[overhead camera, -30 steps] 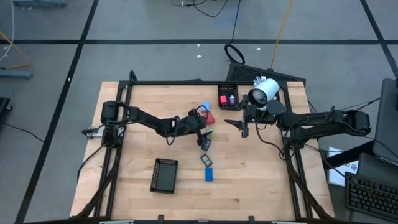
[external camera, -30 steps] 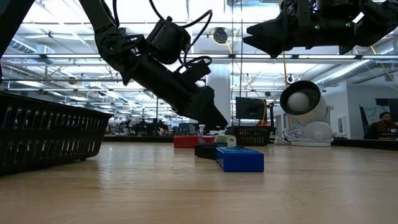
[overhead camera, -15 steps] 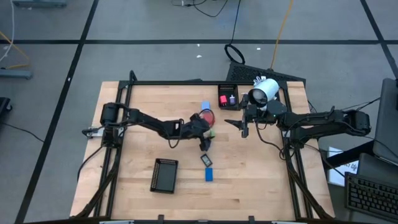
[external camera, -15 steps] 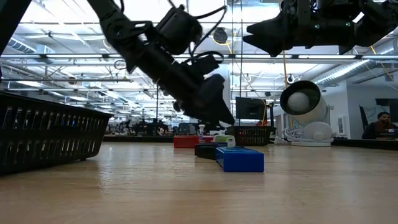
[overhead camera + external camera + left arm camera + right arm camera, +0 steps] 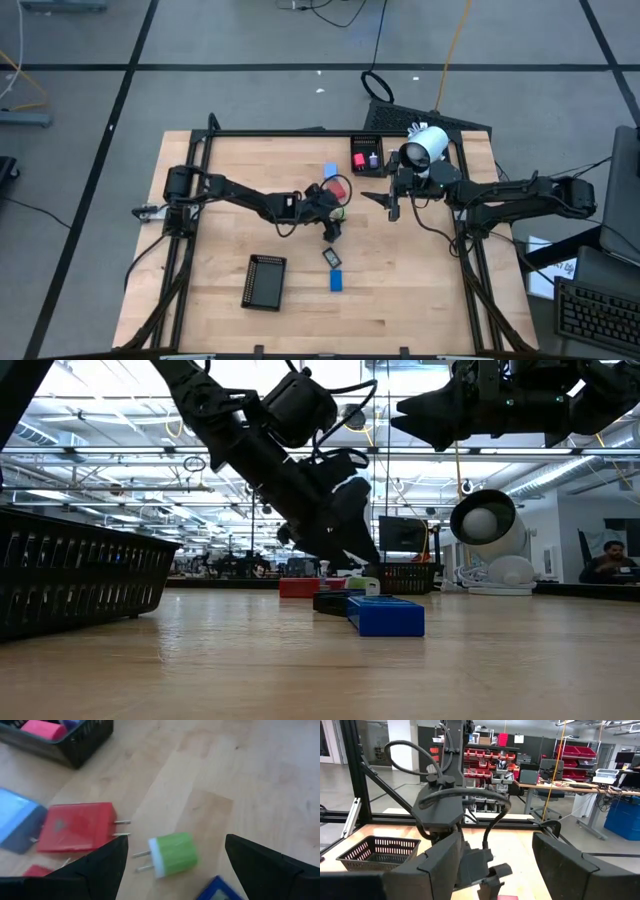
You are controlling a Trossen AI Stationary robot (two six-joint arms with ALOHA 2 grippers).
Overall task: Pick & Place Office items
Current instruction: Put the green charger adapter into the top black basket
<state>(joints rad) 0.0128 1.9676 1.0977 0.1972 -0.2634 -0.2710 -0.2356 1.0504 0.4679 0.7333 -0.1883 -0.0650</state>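
From above, my left gripper (image 5: pixel 333 205) is over the middle of the table (image 5: pixel 200 270), reaching in from the left. Its fingers are spread apart and hold nothing. Beside it lie a red block (image 5: pixel 335 187) and a light-blue block (image 5: pixel 330 171) on the far side. A dark flat piece (image 5: pixel 333 257) and a blue flat piece (image 5: pixel 337 281) lie nearer. A black tray (image 5: pixel 265 281) stands near and left. A second tray (image 5: pixel 366 154) at the far edge holds a pink and a purple piece. My right gripper (image 5: pixel 392 205) waits to the right of the middle, near a white device (image 5: pixel 426 146).

From table level, my left arm slants down to the pieces. The blue flat piece (image 5: pixel 386 616) is nearest, with the dark one (image 5: pixel 333 601) and the red block (image 5: pixel 299 588) behind it. My right gripper (image 5: pixel 420 415) hangs high.

In my left wrist view, a green plug (image 5: pixel 172 854) lies on the wood between my open fingers (image 5: pixel 102 865), not touching them. The red block (image 5: pixel 76 827) is beside it, apart, and the light-blue block (image 5: pixel 16 822) is further on.

In my right wrist view, my fingers (image 5: pixel 437 865) are wide apart and empty, and my left arm stands ahead.
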